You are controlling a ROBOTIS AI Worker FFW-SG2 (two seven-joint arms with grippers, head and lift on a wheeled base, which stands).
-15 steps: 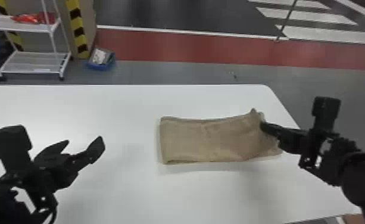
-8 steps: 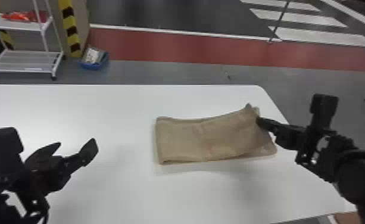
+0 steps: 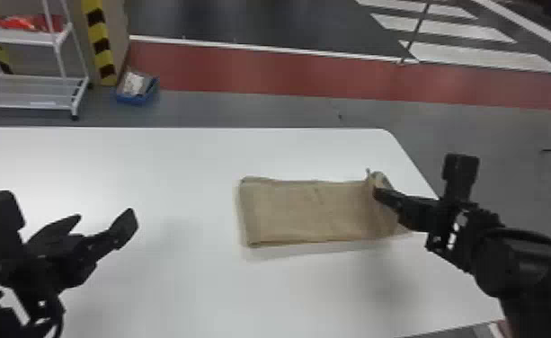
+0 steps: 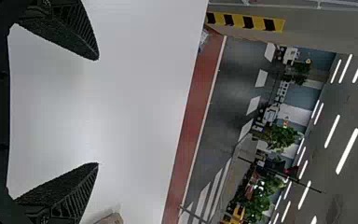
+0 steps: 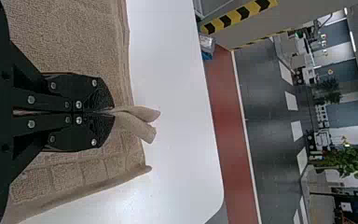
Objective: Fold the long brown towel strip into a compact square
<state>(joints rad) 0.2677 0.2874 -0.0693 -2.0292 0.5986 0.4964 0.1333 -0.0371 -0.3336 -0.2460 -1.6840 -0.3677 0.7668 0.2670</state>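
A small blue open box (image 3: 130, 100) sits on the grey floor beyond the surface, holding a crumpled white item (image 3: 133, 83) and something greyish. With the towel as the middle of the dial and twelve straight away from me, the box lies towards ten. Farther out, also towards ten, stands a white metal rack (image 3: 56, 40); I count two shelves on it, the upper one carrying a bright red-orange bundle (image 3: 18, 22).

There is one long brown woven towel strip (image 3: 305, 211) on one smooth white surface (image 3: 188, 287). The towel lies with its length running from nine to three, layered at its edge on the six o'clock side, its three o'clock end raised and bunched.

I have two pincers. My black two-fingered right pincer (image 3: 377, 193) is at the towel's three o'clock end, its arm coming in from about four. In its wrist view, this right pincer (image 5: 113, 112) is closed tight on a pinch of the towel; two rounded folds of cloth poke out past the tips, and a ridged layer of towel spreads beneath.

My black two-fingered left pincer (image 3: 104, 218) is above the surface towards nine, well apart from the towel. In its wrist view, the left pincer (image 4: 98, 111) is spread wide and empty, with a tan corner of the towel (image 4: 111, 219) near one finger.
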